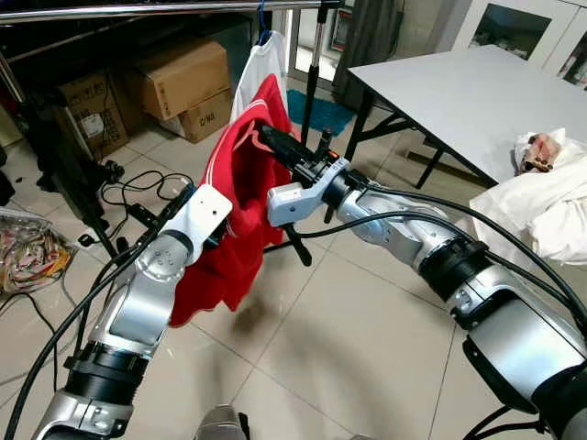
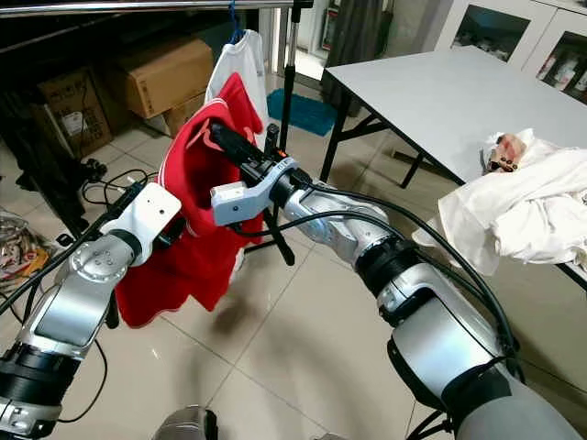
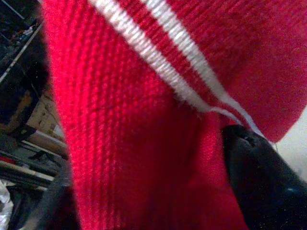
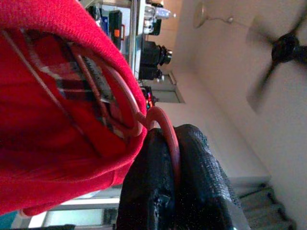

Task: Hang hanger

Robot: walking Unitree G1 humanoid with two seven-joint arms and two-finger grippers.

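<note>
Rail (image 1: 138,9) of the clothes rack runs above and beyond the right claw (image 4: 173,158), which pinches the red wire hook of the hanger (image 4: 165,127) between its two black fingers. From that pinch the hook curls back toward the red sweater (image 1: 234,197) hanging just under the claw, so the coming move looks like a lift up and forward until the hook clears the rail, then a drop onto it. A white garment (image 1: 261,64) already hangs on the rail directly beyond the claw. The left claw (image 3: 259,182) presses against the sweater's knit lower down; whether its fingers are spread I cannot tell.
</note>
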